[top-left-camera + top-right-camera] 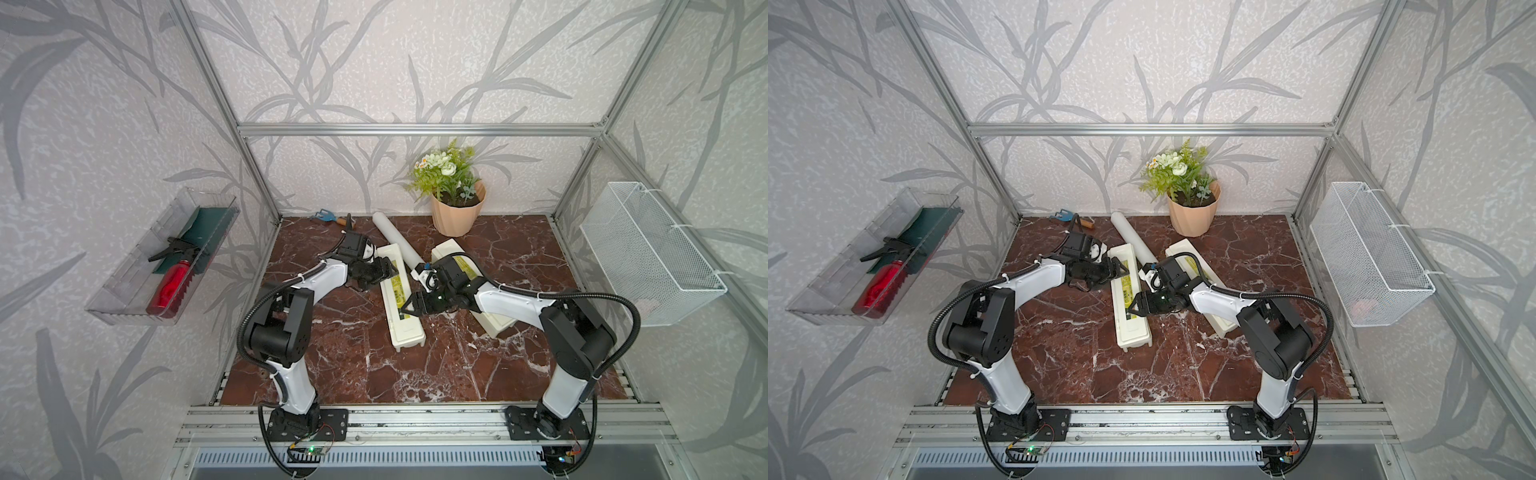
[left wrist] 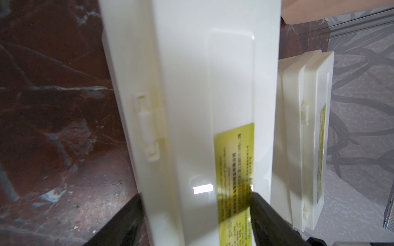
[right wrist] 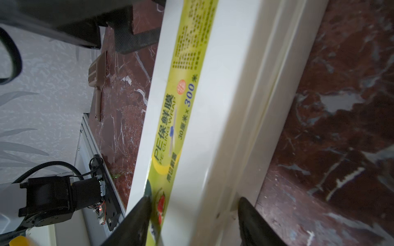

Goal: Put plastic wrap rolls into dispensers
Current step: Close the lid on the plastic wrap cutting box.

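Note:
Two cream dispensers lie on the marble top with lids down. The middle dispenser (image 1: 405,328) (image 1: 1133,328) runs front to back. My left gripper (image 1: 388,270) (image 2: 196,193) is open across the far half of this box, one finger on each side. My right gripper (image 1: 409,305) (image 3: 194,200) is part open at the same box near its middle, one fingertip on the yellow-green label (image 3: 181,106), the other at the side seam. The second dispenser (image 1: 446,249) (image 2: 309,138) lies partly under my right arm. One white plastic wrap roll (image 1: 395,239) (image 1: 1133,237) lies between the boxes at the back.
A potted plant (image 1: 455,208) stands at the back. A small blue tool (image 1: 326,216) lies in the back left corner. A white wire basket (image 1: 648,253) hangs on the right wall. A clear tray (image 1: 124,286) with a red spray bottle hangs on the left.

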`<state>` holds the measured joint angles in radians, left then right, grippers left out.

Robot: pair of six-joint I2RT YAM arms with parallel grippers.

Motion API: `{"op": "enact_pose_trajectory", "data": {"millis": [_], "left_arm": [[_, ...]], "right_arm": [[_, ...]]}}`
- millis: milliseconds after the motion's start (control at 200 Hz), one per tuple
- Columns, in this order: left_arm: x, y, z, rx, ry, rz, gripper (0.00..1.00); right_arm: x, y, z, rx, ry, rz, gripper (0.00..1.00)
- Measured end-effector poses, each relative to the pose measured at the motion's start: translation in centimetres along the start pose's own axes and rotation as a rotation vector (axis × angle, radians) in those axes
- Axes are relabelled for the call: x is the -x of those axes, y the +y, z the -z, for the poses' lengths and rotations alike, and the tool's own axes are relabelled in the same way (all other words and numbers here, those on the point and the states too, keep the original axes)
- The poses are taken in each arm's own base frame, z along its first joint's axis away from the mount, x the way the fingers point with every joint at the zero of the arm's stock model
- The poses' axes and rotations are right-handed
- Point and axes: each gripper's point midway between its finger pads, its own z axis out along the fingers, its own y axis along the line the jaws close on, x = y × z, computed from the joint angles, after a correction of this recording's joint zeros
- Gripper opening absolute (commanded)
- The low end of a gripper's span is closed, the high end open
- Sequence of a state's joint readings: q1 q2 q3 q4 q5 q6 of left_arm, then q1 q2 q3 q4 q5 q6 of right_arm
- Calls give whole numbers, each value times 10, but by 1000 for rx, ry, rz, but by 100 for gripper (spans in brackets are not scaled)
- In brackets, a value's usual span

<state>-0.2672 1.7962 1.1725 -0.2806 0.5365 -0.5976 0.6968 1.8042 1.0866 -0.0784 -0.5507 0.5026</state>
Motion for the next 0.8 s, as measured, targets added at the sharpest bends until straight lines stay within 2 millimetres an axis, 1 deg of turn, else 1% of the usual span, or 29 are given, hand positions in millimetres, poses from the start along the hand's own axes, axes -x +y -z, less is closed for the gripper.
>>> {"op": "enact_pose_trajectory", "data": {"millis": [115, 235, 300, 370, 560, 670, 800], "left_arm": [[-6, 4, 6, 5, -6, 1, 77], [-14, 8, 12, 6, -4, 3, 77], [-18, 9, 15, 8, -2, -1, 77], [-22, 10, 17, 9, 1, -4, 77], [-27, 13, 19, 5, 8, 0, 77], [-27, 17, 19, -1, -3, 24, 77], [-25, 21, 19, -23, -29, 65, 77]], "right_arm": [[-5, 7, -10, 24, 3, -9, 77], [-11, 12, -15, 39, 2, -18, 82], [-13, 13, -18, 43, 0, -21, 82], [-14, 15, -19, 50, -6, -25, 80], [-14, 21, -21, 77, -16, -32, 66], [-12, 26, -24, 115, -26, -55, 52], [-10, 29, -28, 169, -47, -78, 49]]}}
